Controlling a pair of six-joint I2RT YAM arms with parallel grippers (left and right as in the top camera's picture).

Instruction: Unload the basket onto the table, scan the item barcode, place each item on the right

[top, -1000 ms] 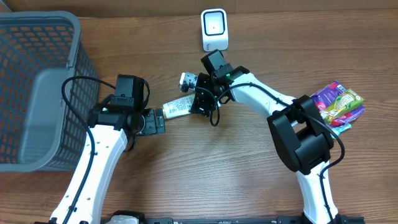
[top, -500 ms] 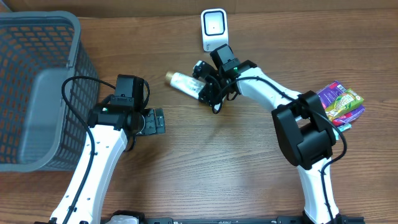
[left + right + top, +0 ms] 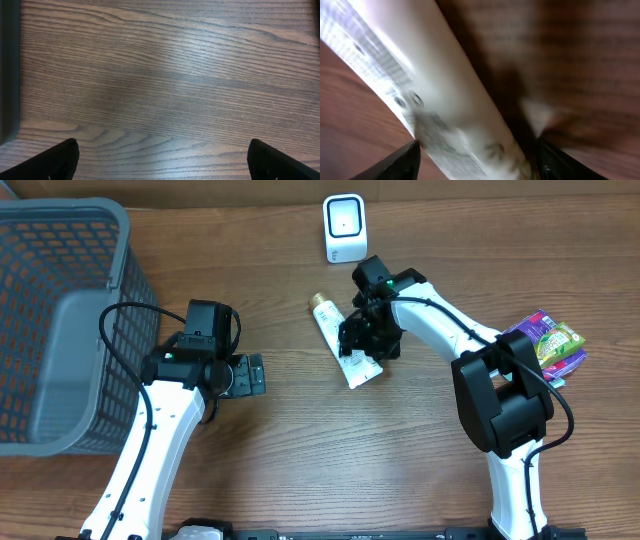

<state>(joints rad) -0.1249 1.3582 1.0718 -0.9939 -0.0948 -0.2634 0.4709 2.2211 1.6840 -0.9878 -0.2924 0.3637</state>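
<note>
The item is a white tube (image 3: pixel 345 345) with a gold cap, printed with small text. It lies slanted in the overhead view, cap toward the back and flat end toward the front. My right gripper (image 3: pixel 362 338) is part open around the tube's middle. The right wrist view shows the tube (image 3: pixel 445 100) filling the space between the two black fingers of the right gripper (image 3: pixel 477 160). A white scanner (image 3: pixel 345 227) stands upright at the back, a short way beyond the cap. My left gripper (image 3: pixel 255 375) stands open to the left over bare wood, and the left gripper (image 3: pixel 162 160) has nothing between its fingers.
A grey mesh basket (image 3: pixel 110 220) fills the left side of the table. A pile of colourful snack packets (image 3: pixel 545 345) lies at the right edge beside the right arm's elbow. Bare wood shows across the front.
The right gripper has swung the tube round from pointing left to slanting cap-back, and shifted it right and nearer the front. The left arm has not moved.
</note>
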